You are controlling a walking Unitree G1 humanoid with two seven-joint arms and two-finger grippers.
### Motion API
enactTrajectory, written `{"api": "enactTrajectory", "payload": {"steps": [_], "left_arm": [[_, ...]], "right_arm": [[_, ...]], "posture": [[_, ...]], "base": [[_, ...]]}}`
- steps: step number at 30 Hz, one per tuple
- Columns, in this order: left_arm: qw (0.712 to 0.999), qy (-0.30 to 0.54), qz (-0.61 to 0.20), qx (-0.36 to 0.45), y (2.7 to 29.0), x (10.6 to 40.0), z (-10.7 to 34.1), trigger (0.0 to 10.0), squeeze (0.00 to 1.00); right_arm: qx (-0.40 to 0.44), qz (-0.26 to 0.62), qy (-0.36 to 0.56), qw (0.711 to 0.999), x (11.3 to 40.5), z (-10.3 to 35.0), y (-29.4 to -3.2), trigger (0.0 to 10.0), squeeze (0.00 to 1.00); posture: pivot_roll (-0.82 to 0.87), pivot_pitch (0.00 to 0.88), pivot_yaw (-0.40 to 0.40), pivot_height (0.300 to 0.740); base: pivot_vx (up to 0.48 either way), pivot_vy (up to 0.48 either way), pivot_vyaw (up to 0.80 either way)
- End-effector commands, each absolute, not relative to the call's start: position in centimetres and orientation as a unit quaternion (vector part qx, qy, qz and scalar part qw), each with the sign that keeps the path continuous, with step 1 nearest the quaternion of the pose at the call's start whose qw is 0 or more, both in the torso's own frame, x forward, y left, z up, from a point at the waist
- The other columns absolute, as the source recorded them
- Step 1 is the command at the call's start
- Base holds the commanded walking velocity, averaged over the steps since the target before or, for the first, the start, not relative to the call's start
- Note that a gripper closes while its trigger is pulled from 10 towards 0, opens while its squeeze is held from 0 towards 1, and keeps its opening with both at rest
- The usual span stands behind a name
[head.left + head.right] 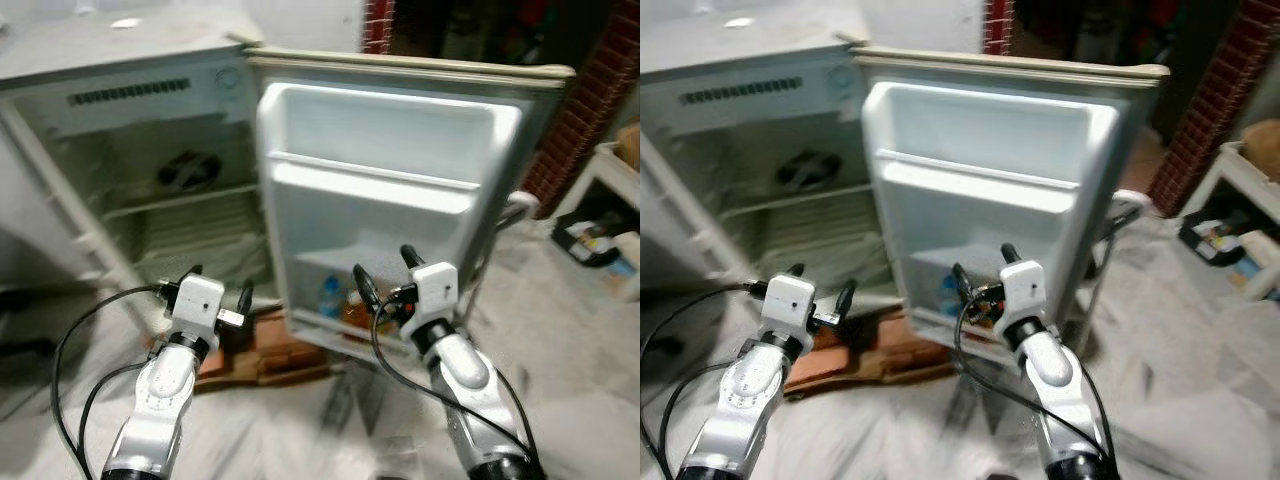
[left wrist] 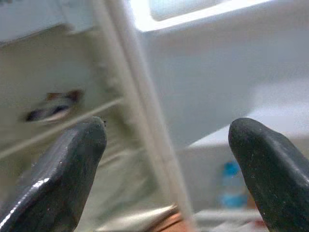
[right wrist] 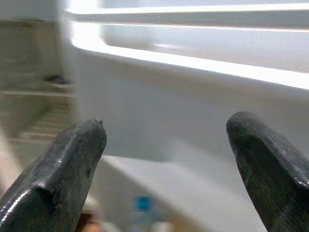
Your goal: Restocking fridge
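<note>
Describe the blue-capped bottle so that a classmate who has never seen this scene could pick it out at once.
Start at the small white fridge, whose door stands wide open. Go down the inside of the door to its lowest shelf, just ahead of the right gripper. The clear bottle with the blue cap stands there at the shelf's left end; its neighbour to the right is an orange bottle.

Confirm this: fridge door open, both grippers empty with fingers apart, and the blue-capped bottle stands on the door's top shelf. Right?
Not quite. The bottle stands on the door's bottom shelf, as the left eye view shows. The rest holds: door open, left gripper and right gripper empty with fingers apart.
</note>
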State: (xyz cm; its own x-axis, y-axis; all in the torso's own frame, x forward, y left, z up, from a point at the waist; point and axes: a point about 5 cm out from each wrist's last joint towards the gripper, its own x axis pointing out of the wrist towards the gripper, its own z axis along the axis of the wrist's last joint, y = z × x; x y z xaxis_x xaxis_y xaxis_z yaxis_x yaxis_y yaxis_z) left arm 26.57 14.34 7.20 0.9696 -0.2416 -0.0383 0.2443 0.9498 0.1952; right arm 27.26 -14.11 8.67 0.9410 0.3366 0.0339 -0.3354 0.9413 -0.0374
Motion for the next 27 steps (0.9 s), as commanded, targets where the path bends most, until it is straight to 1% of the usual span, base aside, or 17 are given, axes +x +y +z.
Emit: {"api": "enactTrajectory", "payload": {"steps": [1, 4, 6, 7, 8, 9, 10, 11, 14, 15, 19, 22, 24, 27], "left_arm": [[0.986, 0.013, -0.119, 0.112, 15.2, 26.4, 7.1, 10.0, 0.0], [0.986, 0.013, -0.127, 0.107, 15.0, 26.3, 7.0, 10.0, 0.0], [0.986, 0.018, -0.138, 0.095, 14.7, 26.1, 6.8, 10.0, 0.0], [0.986, 0.02, -0.139, 0.093, 14.6, 26.0, 6.8, 10.0, 0.0], [0.985, 0.02, -0.144, 0.096, 14.5, 25.8, 6.7, 10.0, 0.0], [0.985, 0.02, -0.144, 0.096, 14.5, 25.8, 6.7, 10.0, 0.0], [0.983, 0.022, -0.15, 0.099, 14.3, 25.6, 6.6, 10.0, 0.0], [0.983, 0.022, -0.151, 0.099, 14.2, 25.6, 6.6, 10.0, 0.0], [0.983, 0.022, -0.152, 0.097, 14.2, 25.6, 6.6, 10.0, 0.0], [0.983, 0.022, -0.152, 0.097, 14.2, 25.6, 6.6, 10.0, 0.0], [0.983, 0.022, -0.153, 0.098, 14.3, 25.6, 6.6, 10.0, 0.0], [0.983, 0.02, -0.154, 0.102, 14.3, 25.6, 6.7, 10.0, 0.0], [0.983, 0.023, -0.148, 0.108, 14.6, 25.6, 6.8, 10.0, 0.0], [0.983, 0.022, -0.146, 0.112, 14.9, 25.6, 7.0, 10.0, 0.0]], "right_arm": [[-0.002, 0.19, -0.028, 0.981, 27.4, 9.1, -13.3, 10.0, 0.0], [0.014, 0.221, -0.015, 0.975, 27.2, 8.8, -13.1, 10.0, 0.0], [0.025, 0.267, 0.002, 0.963, 26.7, 8.5, -12.6, 10.0, 0.0], [0.026, 0.273, 0.003, 0.962, 26.7, 8.5, -12.6, 10.0, 0.0], [0.04, 0.332, 0.024, 0.942, 25.9, 8.2, -12.0, 10.0, 0.0], [0.04, 0.332, 0.024, 0.942, 25.9, 8.2, -12.0, 10.0, 0.0], [0.059, 0.383, 0.055, 0.92, 25.1, 7.8, -11.7, 10.0, 0.0], [0.057, 0.406, 0.064, 0.91, 24.8, 7.7, -11.7, 10.0, 0.0], [0.059, 0.436, 0.078, 0.895, 24.2, 7.5, -11.8, 10.0, 0.0], [0.059, 0.436, 0.078, 0.895, 24.2, 7.5, -11.8, 10.0, 0.0], [0.058, 0.485, 0.107, 0.866, 23.4, 7.2, -12.1, 10.0, 0.0], [0.048, 0.496, 0.119, 0.859, 23.3, 7.0, -12.3, 10.0, 0.0], [0.024, 0.495, 0.123, 0.86, 23.4, 6.7, -12.6, 10.0, 0.0], [0.002, 0.474, 0.119, 0.873, 24.0, 6.6, -13.1, 10.0, 0.0]], "posture": [[0.0, 0.0, 0.021, 0.74], [0.0, 0.0, 0.02, 0.74], [0.0, 0.0, 0.019, 0.74], [0.0, 0.0, 0.019, 0.74], [0.0, 0.0, 0.017, 0.74], [0.0, 0.0, 0.017, 0.74], [0.0, 0.0, 0.015, 0.74], [0.01, 0.0, 0.013, 0.74], [0.01, 0.0, 0.011, 0.74], [0.01, 0.0, 0.011, 0.74], [0.01, 0.0, 0.009, 0.74], [0.02, 0.0, 0.011, 0.74], [0.02, 0.0, 0.014, 0.74], [0.03, 0.0, 0.015, 0.74]], "base": [[0.274, -0.39, 0.0], [0.0, -0.38, 0.0], [0.0, -0.459, 0.0], [-0.289, -0.382, 0.0], [-0.296, -0.379, 0.0], [-0.296, -0.379, 0.0], [-0.345, -0.334, 0.0], [-0.341, -0.337, 0.0], [-0.341, -0.337, 0.0], [-0.341, -0.337, 0.0], [-0.314, -0.362, 0.0], [-0.264, -0.4, 0.0], [0.0, 0.0, 0.0], [0.0, 0.0, 0.0]]}}
